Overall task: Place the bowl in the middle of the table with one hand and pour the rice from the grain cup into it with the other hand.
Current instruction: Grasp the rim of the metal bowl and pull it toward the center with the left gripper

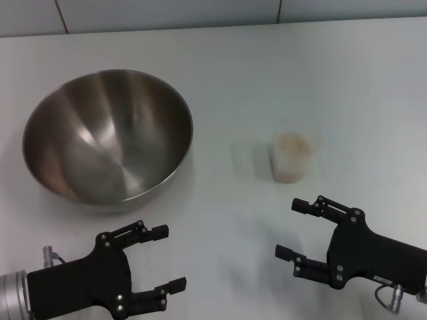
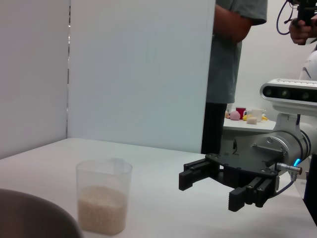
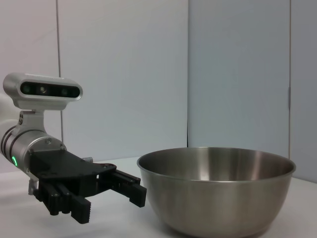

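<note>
On table (image 1: 347, 80) | shiny steel bowl (image 1: 107, 137) empty | grain cup (image 1: 291, 157) half-full rice (image 1: 291, 145) | both end effectors spread

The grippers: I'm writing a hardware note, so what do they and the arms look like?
Both the left gripper and right gripper are matte black, with two ribbed fingers and visible silver screws. They mount on silver-grey cylindrical wrists with small cable connectors. A white camera bar sits above each wrist, and a small green light glows on the left one.

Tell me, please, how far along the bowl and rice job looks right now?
Nothing looks done. The bowl sits empty on the table's left side, not the middle, and the rice half-fills the upright grain cup. The left tool and right tool hover open, holding nothing. Moving the bowl and pouring both remain.
</note>
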